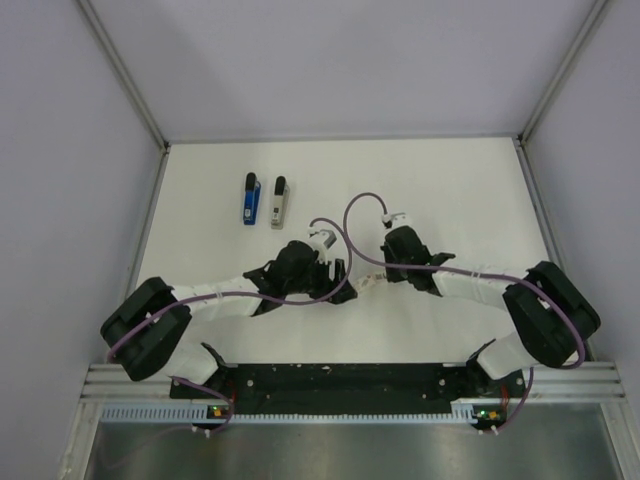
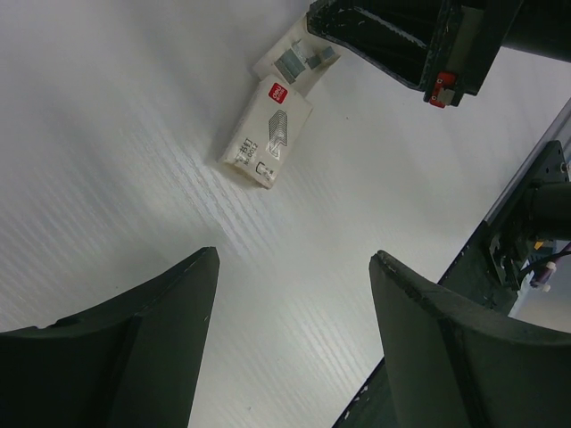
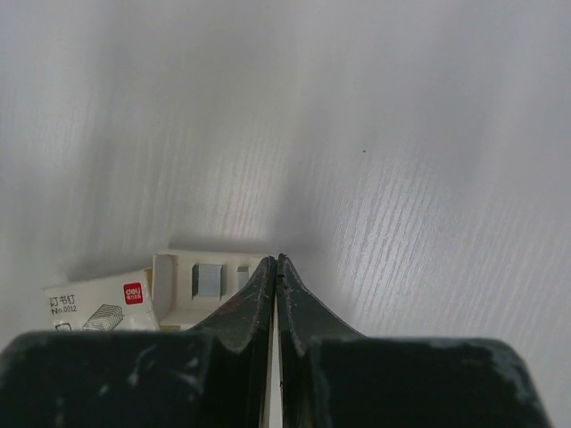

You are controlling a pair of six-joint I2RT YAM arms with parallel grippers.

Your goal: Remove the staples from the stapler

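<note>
The stapler's blue body (image 1: 251,200) with a black end lies at the back left of the table, and a second, grey stapler lies just right of it. Both are out of the wrist views. My left gripper (image 1: 338,278) (image 2: 294,257) is open and empty above bare table. My right gripper (image 1: 376,279) (image 3: 277,260) is shut, with its tips at the edge of an open whitish staple-box tray (image 3: 207,282) holding grey staples. I see nothing between its fingers. Both grippers are well in front of the staplers.
The whitish staple-box sleeve (image 2: 268,134) with a red logo lies beside its tray (image 2: 299,58), between the two grippers, and shows in the top view (image 1: 368,285). The right gripper's black body (image 2: 401,40) hangs beside the tray. Purple cables loop above both wrists. Grey walls enclose the table.
</note>
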